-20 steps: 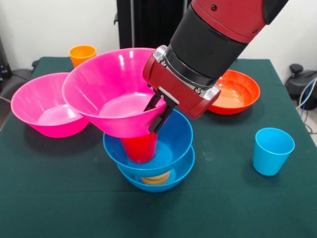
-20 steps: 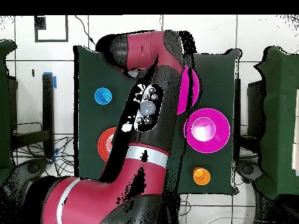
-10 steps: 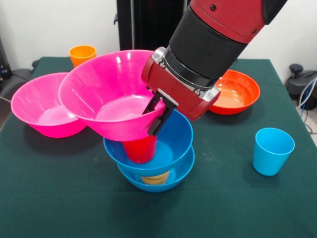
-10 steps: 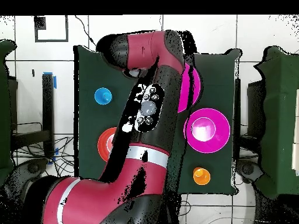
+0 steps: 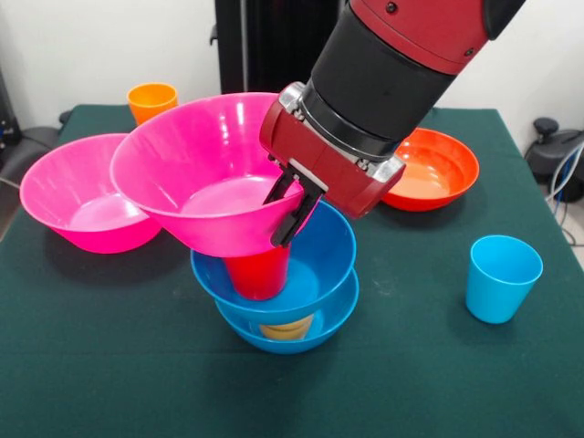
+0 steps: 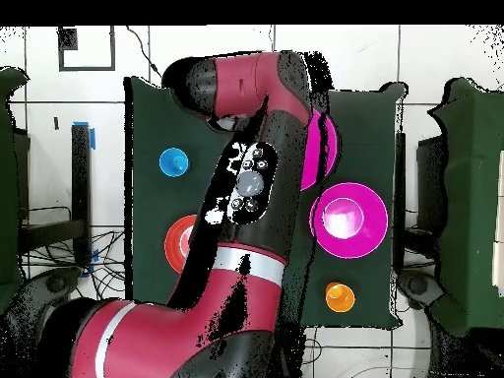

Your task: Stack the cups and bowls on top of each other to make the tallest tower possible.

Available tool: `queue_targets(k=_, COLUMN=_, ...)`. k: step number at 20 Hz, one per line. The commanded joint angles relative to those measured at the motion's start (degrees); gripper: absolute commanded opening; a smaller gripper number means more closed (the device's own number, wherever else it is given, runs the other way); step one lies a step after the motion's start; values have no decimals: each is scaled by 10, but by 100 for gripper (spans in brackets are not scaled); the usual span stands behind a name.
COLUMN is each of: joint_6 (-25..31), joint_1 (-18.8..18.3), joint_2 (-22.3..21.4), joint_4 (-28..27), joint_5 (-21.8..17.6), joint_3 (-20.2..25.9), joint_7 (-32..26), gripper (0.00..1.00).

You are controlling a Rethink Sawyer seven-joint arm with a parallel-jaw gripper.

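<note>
The tower stands mid-table: a lower blue bowl (image 5: 315, 330) holds a yellow cup (image 5: 287, 328), an upper blue bowl (image 5: 324, 260) rests on that cup, and a red cup (image 5: 258, 274) stands in the upper bowl. A large pink bowl (image 5: 196, 169) sits tilted on the red cup, its base touching the cup's top. My gripper (image 5: 288, 212) is shut on this bowl's right rim, one finger inside and one outside. In the overhead view the arm hides the tower, and only the held pink bowl's edge (image 6: 322, 148) shows.
A second pink bowl (image 5: 78, 192) (image 6: 349, 219) sits just left of the tower. An orange cup (image 5: 151, 99) (image 6: 339, 295) stands at the far left corner. An orange-red bowl (image 5: 433, 169) (image 6: 180, 241) is behind on the right, and a light blue cup (image 5: 502, 278) (image 6: 173, 161) stands at the right.
The held pink bowl and my gripper have hardly moved, and the bowl's tilt is about the same. Everything else has stayed put.
</note>
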Motion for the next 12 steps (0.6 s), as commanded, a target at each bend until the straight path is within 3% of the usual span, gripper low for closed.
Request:
queue_targets(k=1, joint_6=-33, joint_1=3, joint_2=-11, joint_4=75, joint_5=1, joint_3=65, joint_7=-7, gripper=0)
queue_targets(k=5, joint_6=-44, joint_1=6, joint_2=-22, joint_4=99, joint_5=0, joint_3=63, joint_7=-4, gripper=0)
queue_targets(k=12, joint_6=-38, joint_1=4, joint_2=-15, joint_4=86, joint_5=2, joint_3=64, joint_7=-3, gripper=0)
